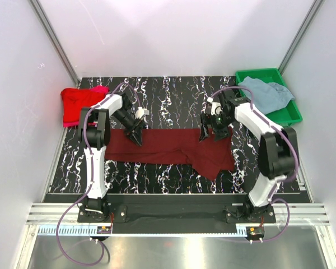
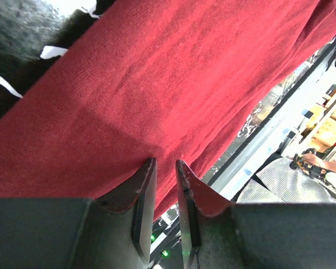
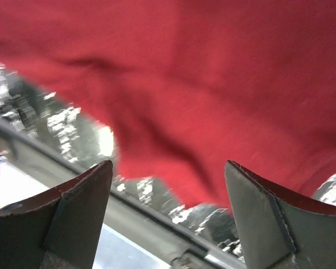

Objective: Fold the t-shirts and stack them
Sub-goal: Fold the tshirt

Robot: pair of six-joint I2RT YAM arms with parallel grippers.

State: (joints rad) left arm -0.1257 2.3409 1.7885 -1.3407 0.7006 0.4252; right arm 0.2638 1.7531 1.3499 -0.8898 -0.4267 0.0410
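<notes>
R tool [image 3: 169, 163] agape over maroon tee [image 1: 168, 147]

Maroon tee [image 1: 173, 147] is spread in a wide band across the middle, one flap sagging toward 5 o'clock. Red tee [image 1: 75, 103] and pink tee [image 1: 99, 89] are bunched at 10, grey-blue tee [image 1: 263, 92] is crumpled at 2.

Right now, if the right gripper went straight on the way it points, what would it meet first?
The right gripper would likely meet the dark maroon cloth t-shirt just ahead; depth is unclear.
</notes>
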